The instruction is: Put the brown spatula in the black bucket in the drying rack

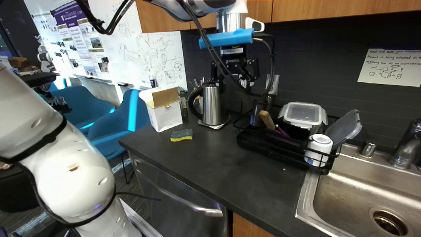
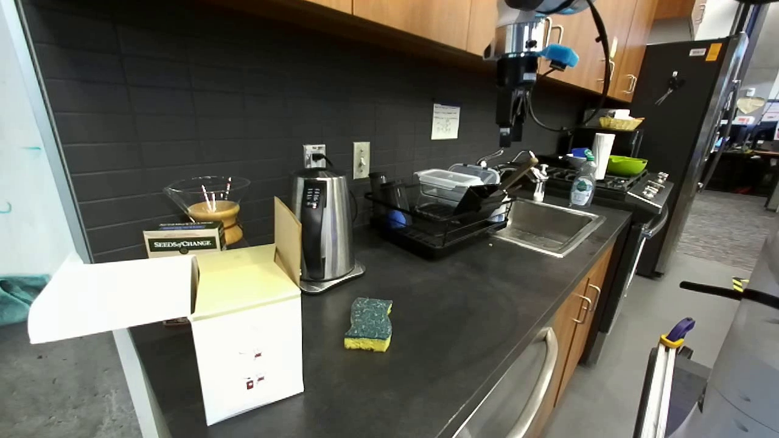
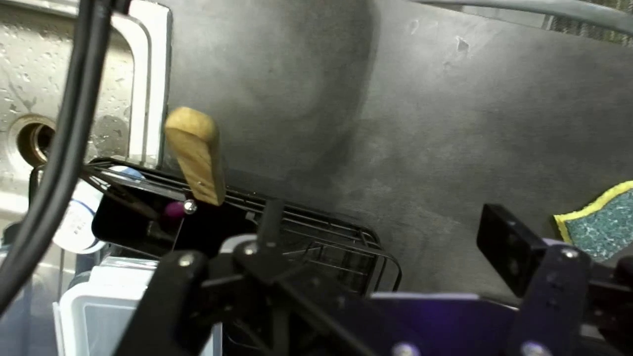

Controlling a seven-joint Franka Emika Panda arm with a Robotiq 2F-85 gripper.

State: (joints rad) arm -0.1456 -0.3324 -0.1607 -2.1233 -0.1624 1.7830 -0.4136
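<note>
— How does the claw (image 3: pixel 385 230) stand?

— Spread, with a wide gap between its jaws; it hangs above the worktop (image 1: pixel 223 158), toward the wall edge, higher than the drying rack (image 1: pixel 263 147)

— And where's the rack?

— Along the wall edge, one end at the rim of the sink (image 1: pixel 306 197). It holds the black bucket (image 3: pixel 116 227), and a wooden handle (image 3: pixel 195 153) leans out there toward the front edge

— The brown spatula (image 3: pixel 129 200), then?

— It looks to be the slim, darker piece slanting from that bucket toward the sink. It's murky in the wrist view, so I can't tell for certain which of the two is the spatula

— What shares the rack with it?

— A lidded container (image 1: pixel 302 113) on the wall side and, at the sink end, a white mug (image 1: pixel 315 146)

— And away from the sink?

— A kettle (image 1: pixel 212 105) by the wall edge, then a white box (image 2: pixel 249 359) near the worktop's end edge, its flaps folded out. Near the box, between the wall edge and the front edge, lies a sponge (image 2: pixel 369 322), green on top and yellow beneath
</note>
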